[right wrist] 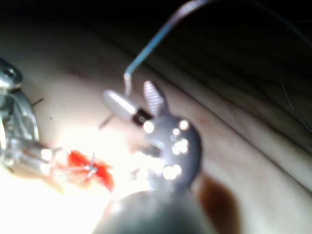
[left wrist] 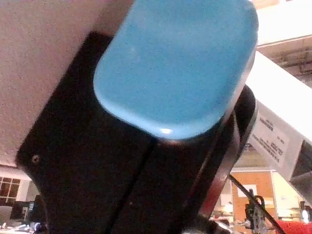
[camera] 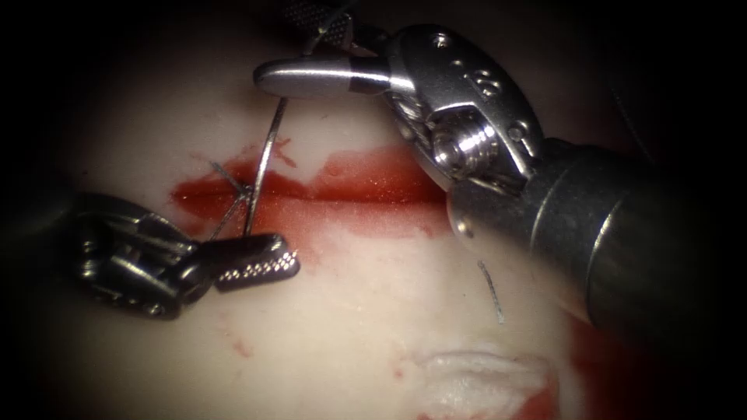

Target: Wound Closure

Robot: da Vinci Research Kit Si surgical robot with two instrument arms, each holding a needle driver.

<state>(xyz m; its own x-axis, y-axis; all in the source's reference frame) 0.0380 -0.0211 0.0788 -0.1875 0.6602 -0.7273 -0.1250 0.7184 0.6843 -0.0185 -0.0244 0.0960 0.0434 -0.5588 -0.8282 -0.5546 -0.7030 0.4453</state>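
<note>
The cut point(camera: 350, 204) runs crosswise over the pale tissue point(camera: 350, 342), with red fluid point(camera: 366, 177) pooled along it. A knot point(camera: 246, 187) with short tails sits at the cut's left end. Beside it the needle point(camera: 265, 155) rises. My left tool point(camera: 257, 260) lies just below the knot, its jaws at the needle's lower end. My right tool point(camera: 319, 54) comes in from the right above the cut, its jaws open with the needle passing between them. In the right wrist view the right tool point(right wrist: 134, 97) stands open in a V at the needle point(right wrist: 146, 51).
A short cut piece of thread point(camera: 491, 292) lies on the tissue below the cut, toward the right. A raised white patch point(camera: 482, 377) with red fluid beside it sits at the near edge. The right tool's thick shaft point(camera: 622, 233) covers the cut's right end.
</note>
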